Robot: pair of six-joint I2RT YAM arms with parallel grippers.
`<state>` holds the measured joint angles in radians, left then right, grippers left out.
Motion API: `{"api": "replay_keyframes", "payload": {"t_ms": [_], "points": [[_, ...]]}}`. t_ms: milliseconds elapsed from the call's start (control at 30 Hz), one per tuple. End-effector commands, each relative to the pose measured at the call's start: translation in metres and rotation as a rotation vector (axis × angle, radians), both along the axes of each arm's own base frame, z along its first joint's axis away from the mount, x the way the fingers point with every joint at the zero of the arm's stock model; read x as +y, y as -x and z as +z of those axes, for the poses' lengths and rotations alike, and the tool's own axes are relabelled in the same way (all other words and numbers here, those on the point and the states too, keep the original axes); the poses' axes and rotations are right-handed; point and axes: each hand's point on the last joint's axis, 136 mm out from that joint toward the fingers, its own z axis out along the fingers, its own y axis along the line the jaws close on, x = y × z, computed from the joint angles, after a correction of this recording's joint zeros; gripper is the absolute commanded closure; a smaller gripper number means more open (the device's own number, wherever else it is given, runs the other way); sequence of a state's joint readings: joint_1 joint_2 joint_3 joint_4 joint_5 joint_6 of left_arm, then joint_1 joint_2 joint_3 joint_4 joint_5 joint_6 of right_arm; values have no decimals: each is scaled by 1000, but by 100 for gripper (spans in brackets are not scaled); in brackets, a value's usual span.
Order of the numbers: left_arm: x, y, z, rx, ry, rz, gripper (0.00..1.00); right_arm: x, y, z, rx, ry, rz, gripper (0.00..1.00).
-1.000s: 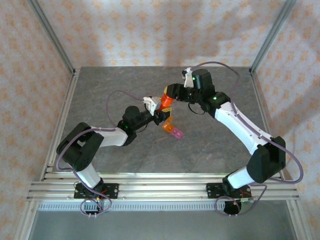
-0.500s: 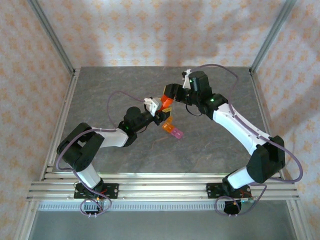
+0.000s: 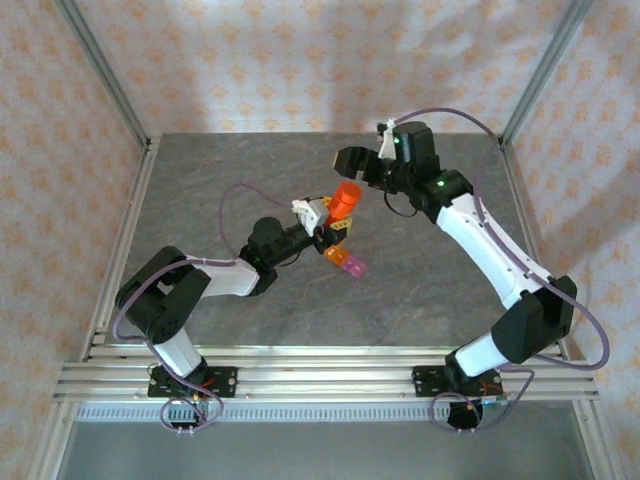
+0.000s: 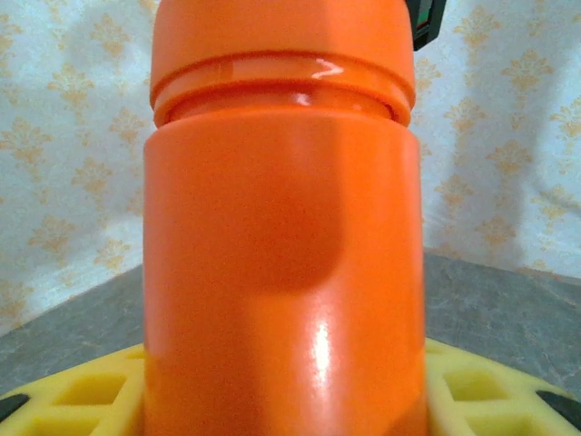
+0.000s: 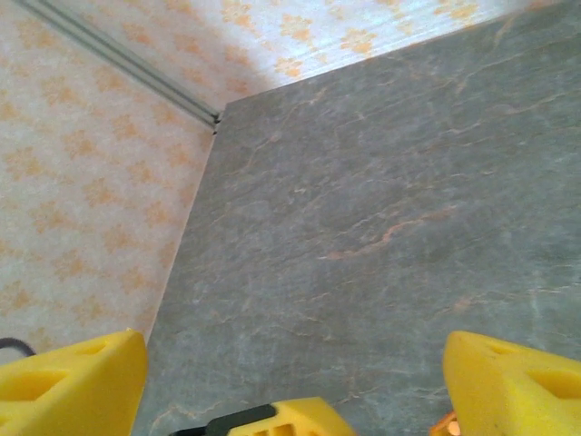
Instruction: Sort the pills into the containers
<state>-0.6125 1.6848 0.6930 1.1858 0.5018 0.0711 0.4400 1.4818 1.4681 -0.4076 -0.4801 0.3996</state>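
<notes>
An orange cylindrical bottle (image 3: 346,197) with its cap on stands upright in my left gripper (image 3: 334,224), which is shut on its body. In the left wrist view the bottle (image 4: 281,227) sits between the yellow fingers (image 4: 73,392). My right gripper (image 3: 347,162) hovers just behind and above the bottle, apart from it. Its yellow fingers (image 5: 73,381) stand wide open with nothing between them, over bare table. The two containers, one orange (image 3: 334,255) and one pink (image 3: 353,267), lie on the table just in front of the left gripper. The pills are hidden.
The grey stone-patterned table (image 3: 230,180) is ringed by patterned walls and metal frame posts (image 3: 105,80). The table's far corner and a wall rail (image 5: 127,64) appear in the right wrist view. A yellow piece (image 5: 300,420) sits at that view's bottom edge.
My right gripper has opened, let go of the bottle's top and drawn back up and to the right. The bottle stays in my left gripper and now stands more upright.
</notes>
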Motion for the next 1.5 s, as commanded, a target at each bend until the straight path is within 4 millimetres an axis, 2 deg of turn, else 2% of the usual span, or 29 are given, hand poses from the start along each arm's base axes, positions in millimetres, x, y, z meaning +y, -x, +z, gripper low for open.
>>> {"api": "replay_keyframes", "payload": {"t_ms": [0,133,200,400,533,1000,1267,1467], "points": [[-1,-1,21,-45,62,-43,100,-20,7,27,-71,-7,2,15],[0,-1,26,-16,94,-87,100,-24,15,33,-116,1,99,16],[1,-2,29,0,110,-113,100,-21,26,36,-155,18,191,16],[0,-4,38,58,159,-193,100,-6,47,25,-143,40,383,16],[-2,-5,41,72,169,-224,100,-3,45,15,-108,51,415,17],[-6,-8,40,99,180,-250,100,10,43,12,-79,14,462,24],[-7,-8,41,101,182,-253,100,14,44,10,-66,13,477,32],[-6,-7,41,99,182,-254,100,16,44,8,-54,22,481,54]]}}
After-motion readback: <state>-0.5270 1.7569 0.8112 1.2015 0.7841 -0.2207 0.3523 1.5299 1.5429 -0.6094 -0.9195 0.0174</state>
